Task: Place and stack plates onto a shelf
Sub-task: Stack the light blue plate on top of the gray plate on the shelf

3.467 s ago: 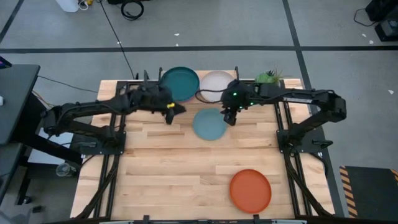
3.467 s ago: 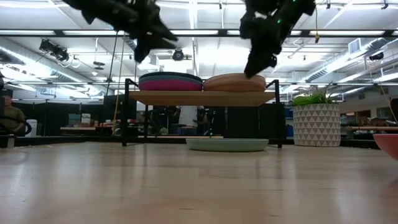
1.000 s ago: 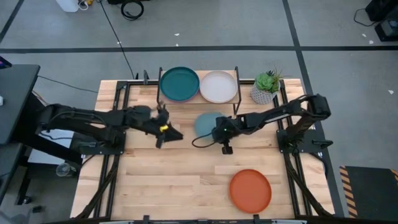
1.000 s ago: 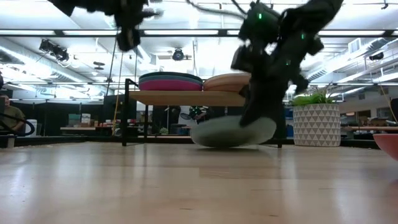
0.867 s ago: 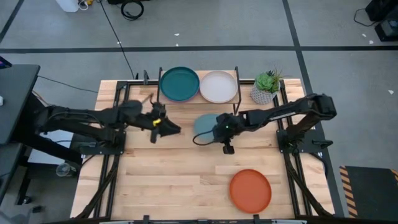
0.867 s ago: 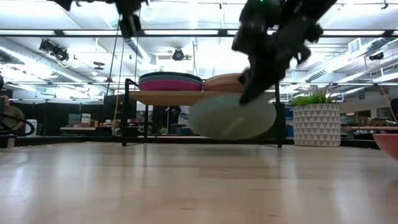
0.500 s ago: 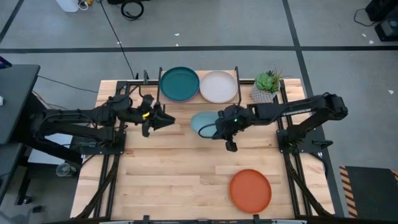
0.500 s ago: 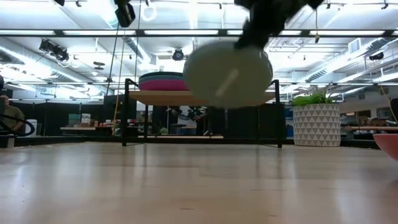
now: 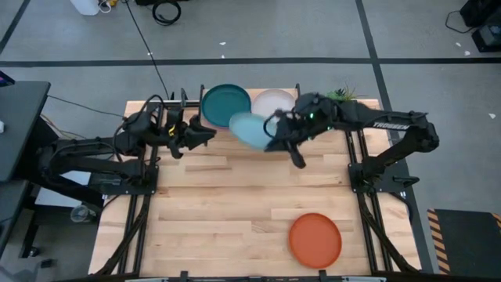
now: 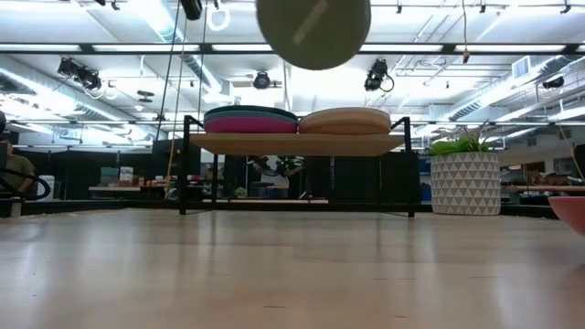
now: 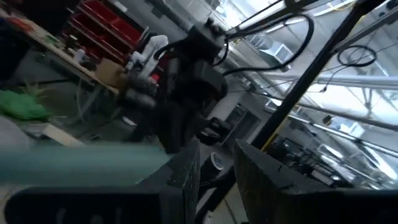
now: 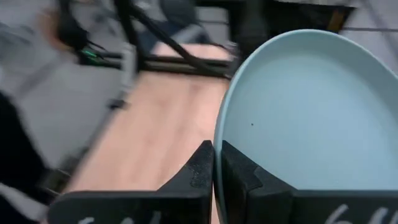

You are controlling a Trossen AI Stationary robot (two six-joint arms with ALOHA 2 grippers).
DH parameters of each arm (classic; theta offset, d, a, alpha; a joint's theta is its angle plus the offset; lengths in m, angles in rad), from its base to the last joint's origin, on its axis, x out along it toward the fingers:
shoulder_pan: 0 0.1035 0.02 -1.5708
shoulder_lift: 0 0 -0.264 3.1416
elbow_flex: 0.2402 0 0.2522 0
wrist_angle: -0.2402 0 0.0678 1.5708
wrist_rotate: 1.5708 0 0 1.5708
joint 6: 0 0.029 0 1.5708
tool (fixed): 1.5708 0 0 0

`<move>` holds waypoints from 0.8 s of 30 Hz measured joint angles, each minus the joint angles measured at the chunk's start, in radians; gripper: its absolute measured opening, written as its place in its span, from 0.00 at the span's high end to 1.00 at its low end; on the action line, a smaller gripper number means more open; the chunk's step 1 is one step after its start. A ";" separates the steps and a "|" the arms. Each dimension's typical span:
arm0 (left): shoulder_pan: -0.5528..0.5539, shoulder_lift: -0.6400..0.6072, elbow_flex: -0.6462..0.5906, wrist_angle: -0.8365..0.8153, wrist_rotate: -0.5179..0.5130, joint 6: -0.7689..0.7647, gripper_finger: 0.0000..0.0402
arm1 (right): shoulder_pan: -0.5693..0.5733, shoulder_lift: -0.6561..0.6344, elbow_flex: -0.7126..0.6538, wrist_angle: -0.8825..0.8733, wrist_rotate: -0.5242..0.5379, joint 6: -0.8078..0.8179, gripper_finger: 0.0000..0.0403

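Shelf (image 9: 249,125): a light wooden board on thin black legs, standing at the far edge of the table (image 9: 235,211), a slatted, pale, glossy wooden top. On the shelf, two stacks side by side: a teal plate (image 9: 221,102) tops the left stack, with a magenta plate (image 10: 249,124) beneath it in the low view; a cream plate (image 9: 278,100) tops the right stack, which shows salmon from the side. Pale blue plate (image 9: 249,129): held in the air, tilted, above the front of the shelf between the two stacks, touching neither; in the low view it hangs well above the shelf. Right gripper (image 9: 274,135): fingers (image 12: 202,165) clamped on the pale blue plate's rim, just right of the plate. Left gripper (image 9: 205,135): raised just left of the shelf, beside the teal plate, holding nothing; its fingers (image 11: 186,171) stand a little apart. Orange plate (image 9: 315,240): flat on the table near its front edge, well away from the shelf, to its right. Potted plant (image 10: 465,179): green leaves in a white patterned pot, just right of the shelf. Room: grey floor with dark seams around the table; beyond the shelf, a large hall with strip lights, ceiling ducts and dark benches; a seated person (image 10: 13,174) far off to the shelf's left.
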 joint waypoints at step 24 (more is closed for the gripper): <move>0.061 0.003 -0.001 -0.201 -0.151 0.024 0.74 | -0.304 0.134 0.010 -0.309 0.346 -0.287 0.93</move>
